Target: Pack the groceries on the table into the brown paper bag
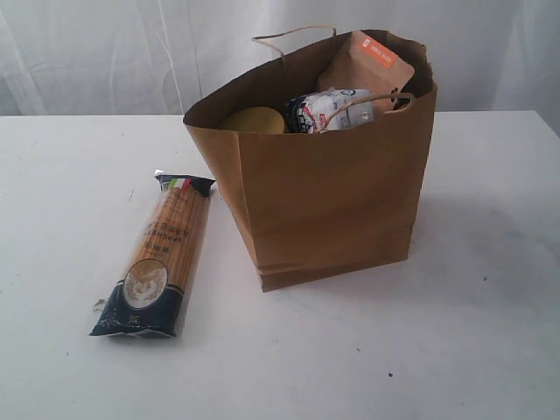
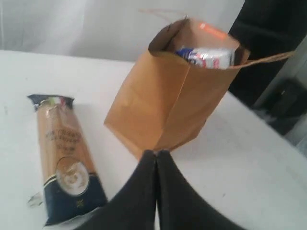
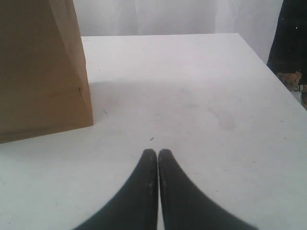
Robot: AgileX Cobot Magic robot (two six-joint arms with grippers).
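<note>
The brown paper bag point(image 1: 332, 184) stands upright on the white table point(image 1: 455, 332). Inside it I see the orange-labelled pouch point(image 1: 367, 66), a blue-white carton point(image 1: 328, 109) and a yellow lid point(image 1: 254, 120). The spaghetti packet point(image 1: 159, 254) lies flat on the table to the left of the bag. In the left wrist view the bag point(image 2: 168, 91) and the packet point(image 2: 64, 158) lie beyond my left gripper point(image 2: 156, 153), which is shut and holds nothing. My right gripper point(image 3: 158, 152) is shut and bare above the table, with the bag's side point(image 3: 41, 67) off to one side. Neither gripper shows in the exterior view.
A white curtain point(image 1: 105, 52) hangs behind the table. Bare tabletop point(image 3: 192, 96) stretches beyond my right gripper to the far edge. Dark equipment point(image 2: 273, 57) stands past the table's edge in the left wrist view.
</note>
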